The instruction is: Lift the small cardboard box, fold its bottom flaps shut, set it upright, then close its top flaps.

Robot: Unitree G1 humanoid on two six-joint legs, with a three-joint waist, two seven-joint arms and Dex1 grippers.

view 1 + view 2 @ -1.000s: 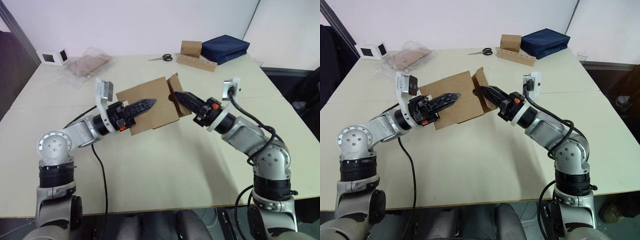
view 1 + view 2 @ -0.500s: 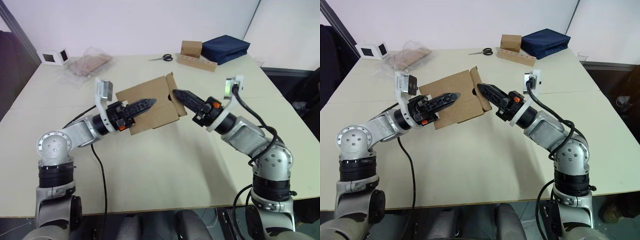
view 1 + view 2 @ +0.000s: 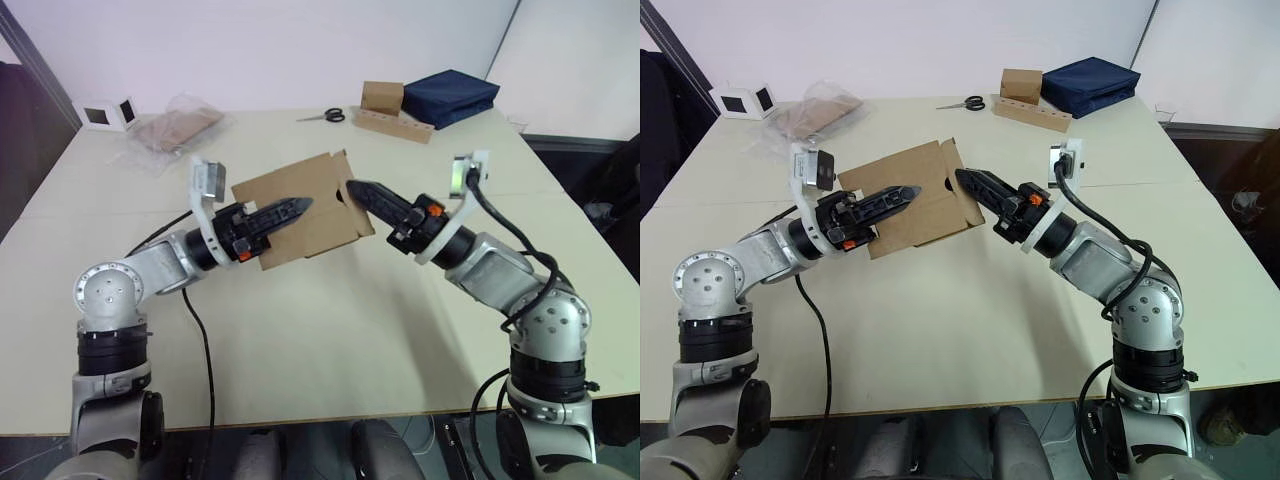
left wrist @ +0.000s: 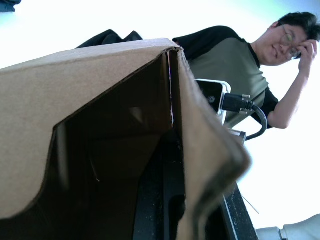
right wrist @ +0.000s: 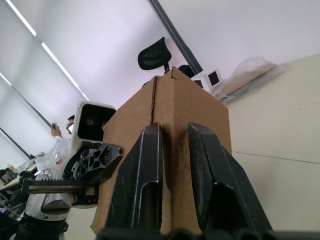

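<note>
The small cardboard box [image 3: 322, 226] hangs tilted above the middle of the table [image 3: 300, 330]. My left gripper [image 3: 305, 204] is shut on its near wall, one black finger lying across the outside. The left wrist view looks into the box's dark inside [image 4: 115, 160]. My right gripper [image 3: 352, 187] presses its tips against the flap [image 3: 360, 212] at the box's right end, which lies almost flat against the opening. In the right wrist view its two fingers [image 5: 142, 175] stand slightly apart against the box's corner [image 5: 190, 100], with nothing between them.
At the back of the table lie scissors [image 3: 325, 116], a squarish brown box [image 3: 383, 97] on a holed cardboard strip [image 3: 400, 127], and a navy bag [image 3: 452, 95]. A plastic bag of cardboard [image 3: 175, 128] lies back left. A person [image 4: 235, 55] sits beyond.
My right gripper has moved up against the box's right end, and the flap that stuck out there is now pushed nearly flat. The left gripper and box have stayed put.
</note>
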